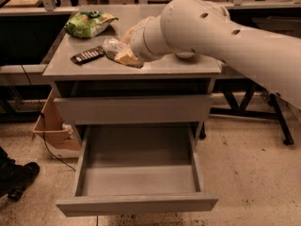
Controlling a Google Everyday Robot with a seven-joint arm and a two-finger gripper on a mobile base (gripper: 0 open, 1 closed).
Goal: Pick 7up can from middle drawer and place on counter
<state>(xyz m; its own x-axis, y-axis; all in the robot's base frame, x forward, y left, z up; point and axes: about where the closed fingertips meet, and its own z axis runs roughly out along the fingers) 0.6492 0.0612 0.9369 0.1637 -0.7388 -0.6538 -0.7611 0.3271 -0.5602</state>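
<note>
The 7up can, small and silver-white, is held in my gripper, which is shut on it just above the left middle of the counter. My thick white arm reaches in from the right across the counter. The middle drawer is pulled out wide below, and its inside shows nothing in it.
A green crinkled snack bag lies at the counter's back left. A flat black object lies just left of the can. The upper drawer is closed. A cardboard box stands left of the cabinet, and a black shoe is at the far left.
</note>
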